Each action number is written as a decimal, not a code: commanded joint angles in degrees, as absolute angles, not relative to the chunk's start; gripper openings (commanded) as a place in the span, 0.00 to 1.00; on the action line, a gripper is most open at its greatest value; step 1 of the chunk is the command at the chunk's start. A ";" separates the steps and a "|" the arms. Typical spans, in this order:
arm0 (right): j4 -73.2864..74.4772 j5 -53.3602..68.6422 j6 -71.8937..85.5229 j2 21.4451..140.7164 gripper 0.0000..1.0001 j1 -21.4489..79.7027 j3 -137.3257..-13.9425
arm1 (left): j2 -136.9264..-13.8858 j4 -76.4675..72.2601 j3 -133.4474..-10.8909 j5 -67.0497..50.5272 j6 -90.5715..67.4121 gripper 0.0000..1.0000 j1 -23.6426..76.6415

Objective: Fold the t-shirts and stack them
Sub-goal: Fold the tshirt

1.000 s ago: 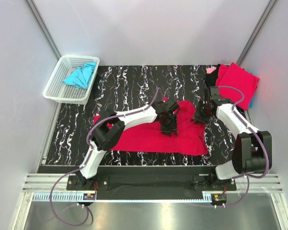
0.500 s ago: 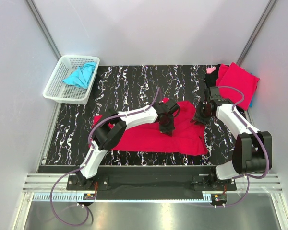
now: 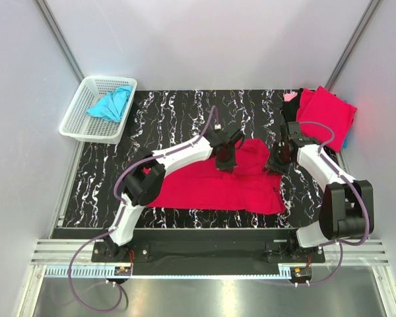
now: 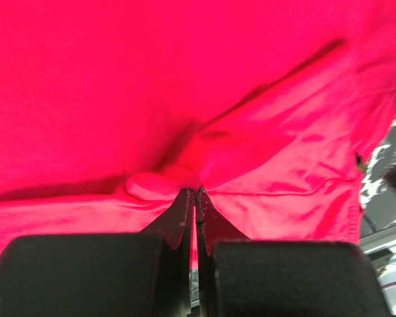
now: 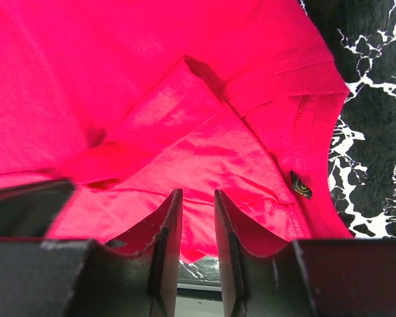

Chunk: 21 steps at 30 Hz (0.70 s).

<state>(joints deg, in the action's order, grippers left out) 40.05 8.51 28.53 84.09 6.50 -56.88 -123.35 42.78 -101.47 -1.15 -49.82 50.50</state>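
Observation:
A crimson red t-shirt (image 3: 204, 188) lies spread on the black marbled table (image 3: 165, 119). My left gripper (image 3: 224, 156) is over the shirt's middle. In the left wrist view its jaws (image 4: 195, 193) are shut on a pinched fold of the red cloth (image 4: 185, 79). My right gripper (image 3: 277, 158) is at the shirt's right end by the collar. In the right wrist view it (image 5: 197, 195) stands a little open just above the red cloth (image 5: 152, 79), gripping nothing. A turquoise t-shirt (image 3: 111, 104) lies crumpled in the basket. A folded red shirt (image 3: 327, 112) lies at the back right.
The white lattice basket (image 3: 82, 125) stands at the table's back left corner. A pink cloth edge (image 3: 290, 96) shows beside the folded red shirt. Grey walls close in the table on three sides. The shirt's collar tag (image 5: 301, 186) lies right of my right fingers.
My left gripper has moved toward the far side of the table, drawing the pinched red cloth with it. The right gripper has barely moved.

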 commanded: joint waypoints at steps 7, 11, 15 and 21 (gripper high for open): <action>38.33 11.68 26.90 86.22 0.33 6.77 -56.60 | -121.55 42.71 -107.31 0.62 -46.76 0.00 45.53; 37.62 12.30 25.75 89.81 0.32 6.77 -57.13 | -123.48 42.89 -108.28 0.35 -46.41 0.00 44.74; 35.78 13.53 25.22 93.51 0.32 6.68 -59.14 | -124.28 42.72 -107.84 0.35 -45.97 0.02 44.39; 34.10 15.21 25.22 100.54 0.29 6.77 -63.54 | -124.45 42.80 -106.61 0.26 -45.70 0.03 43.68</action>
<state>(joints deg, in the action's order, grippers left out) 36.80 13.30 26.00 98.59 6.50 -59.77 -124.88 43.66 -105.97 -0.80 -46.74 44.38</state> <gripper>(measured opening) 0.298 0.029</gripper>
